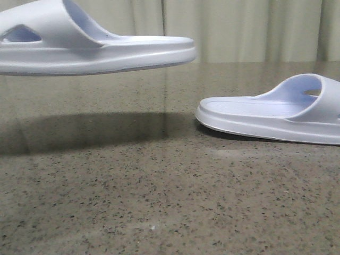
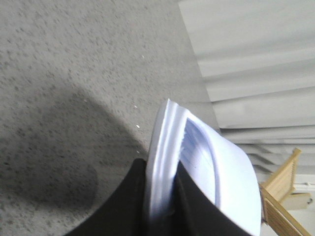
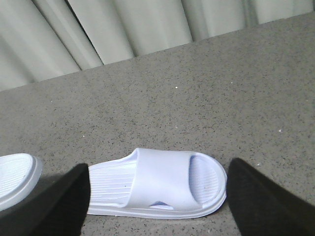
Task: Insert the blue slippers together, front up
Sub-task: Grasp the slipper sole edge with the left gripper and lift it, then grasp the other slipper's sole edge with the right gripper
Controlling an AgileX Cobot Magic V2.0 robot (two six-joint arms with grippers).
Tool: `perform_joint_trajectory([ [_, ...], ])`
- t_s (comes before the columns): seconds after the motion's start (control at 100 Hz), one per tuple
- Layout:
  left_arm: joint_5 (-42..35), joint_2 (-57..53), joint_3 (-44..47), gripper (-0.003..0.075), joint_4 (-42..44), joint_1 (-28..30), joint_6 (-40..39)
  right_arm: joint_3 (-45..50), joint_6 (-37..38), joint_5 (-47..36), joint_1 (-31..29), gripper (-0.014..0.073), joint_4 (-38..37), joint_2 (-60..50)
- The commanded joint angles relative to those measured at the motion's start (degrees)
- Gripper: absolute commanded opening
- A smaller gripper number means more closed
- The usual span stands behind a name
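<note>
One blue slipper (image 1: 90,45) hangs level in the air at the upper left of the front view, with its shadow on the table below. In the left wrist view my left gripper (image 2: 160,172) is shut on that slipper (image 2: 216,172), its black fingers (image 2: 123,206) clamping the sole's edge. The second blue slipper (image 1: 276,111) lies flat on the table at the right, strap to the right. In the right wrist view my right gripper (image 3: 158,169) is open and empty above this slipper (image 3: 157,182), one finger off each end. The held slipper's end (image 3: 15,179) shows beside it.
The speckled stone table top (image 1: 159,202) runs under both slippers. Pale curtains (image 1: 239,26) hang behind the far edge. A wooden frame (image 2: 285,191) stands off the table in the left wrist view.
</note>
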Motion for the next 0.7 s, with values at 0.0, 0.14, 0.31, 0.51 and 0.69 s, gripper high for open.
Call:
perform_joint_trajectory([
  [0.0,1.88,-0.49,-1.33,0.0016,-4.24,0.08,0.32,-0.65,-0.14,-4.60,0.10,0.0498,-0.41,1.85],
  [0.14,1.88,-0.49,-1.33,0.0016,-4.24,0.08,1.38,2.44,5.22,-5.09,0.10,0.0497,-1.40,3.99],
  [0.31,1.78,-0.49,-1.33,0.0016,-4.24,0.08,2.44,7.44,13.87,-10.63,0.10,0.0497,-3.88,6.44],
  [0.51,1.53,-0.49,-1.33,0.0016,-4.33,-0.98,2.83,12.05,19.44,-18.53,-0.02,0.0497,-5.79,9.86],
  [0.69,1.26,-0.49,-1.33,0.0016,-4.33,-1.27,2.91,14.32,19.58,-21.08,-0.02,0.0497,-5.47,15.19],
])
